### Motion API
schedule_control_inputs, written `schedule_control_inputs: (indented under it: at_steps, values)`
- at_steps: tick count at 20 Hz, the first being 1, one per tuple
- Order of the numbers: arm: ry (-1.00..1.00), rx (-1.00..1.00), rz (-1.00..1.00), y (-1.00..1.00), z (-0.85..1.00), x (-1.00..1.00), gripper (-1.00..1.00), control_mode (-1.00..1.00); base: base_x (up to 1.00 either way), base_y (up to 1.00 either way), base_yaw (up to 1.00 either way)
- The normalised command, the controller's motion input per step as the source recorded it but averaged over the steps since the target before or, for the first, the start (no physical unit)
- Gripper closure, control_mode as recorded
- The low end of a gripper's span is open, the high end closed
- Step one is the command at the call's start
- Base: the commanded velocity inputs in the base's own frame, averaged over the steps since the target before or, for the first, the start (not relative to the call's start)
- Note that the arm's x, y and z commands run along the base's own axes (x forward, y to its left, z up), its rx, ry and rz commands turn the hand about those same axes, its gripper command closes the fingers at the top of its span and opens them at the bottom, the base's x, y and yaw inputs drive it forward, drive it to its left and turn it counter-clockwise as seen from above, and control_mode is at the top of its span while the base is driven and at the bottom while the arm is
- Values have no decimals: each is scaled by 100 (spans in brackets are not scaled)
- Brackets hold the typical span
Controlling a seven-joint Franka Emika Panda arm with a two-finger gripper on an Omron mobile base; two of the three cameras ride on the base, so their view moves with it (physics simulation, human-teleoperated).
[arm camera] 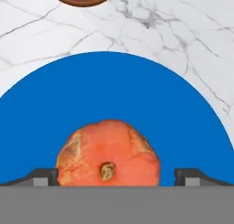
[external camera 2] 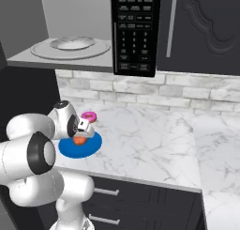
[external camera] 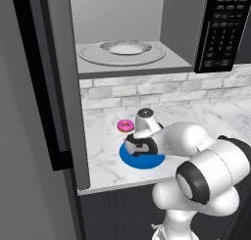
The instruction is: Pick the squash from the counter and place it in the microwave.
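Low in the hand view, the squash (arm camera: 108, 153) sits on a blue plate (arm camera: 109, 90) on the counter (arm camera: 183, 26). The gripper (arm camera: 111, 176) stands spread with one fingertip either side, apparently lined up to close on it. At upper left of the left base view, the microwave (external camera: 122, 67) stands open, ready to receive.

The arm is folded forward and low, with the wrist turned downward directly above the blue plate (external camera 2: 89, 148). The gripper (arm camera: 112, 177) is spread wide: its 2 fingertips (arm camera: 43, 177) sit apart at opposite sides of the hand view, just over the plate, and neither touches the orange-red squash (arm camera: 109, 154) lying between them.
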Motion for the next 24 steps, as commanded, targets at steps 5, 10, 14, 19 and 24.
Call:
schedule_control_inputs:
  at_steps: [5, 10, 14, 19, 24]
  values:
    - [3, 0, -3, 0, -38, 0, -100, -100, 0, 0, 0]
    - [0, 0, -3, 0, -39, -2, -100, -100, 0, 0, 0]
    - [1, 2, -7, 0, -26, -47, -100, -100, 0, 0, 0]
    - [0, 5, -12, 0, -15, -63, -100, -100, 0, 0, 0]
    - [0, 7, -12, 0, -21, -20, 100, -100, 0, 0, 0]
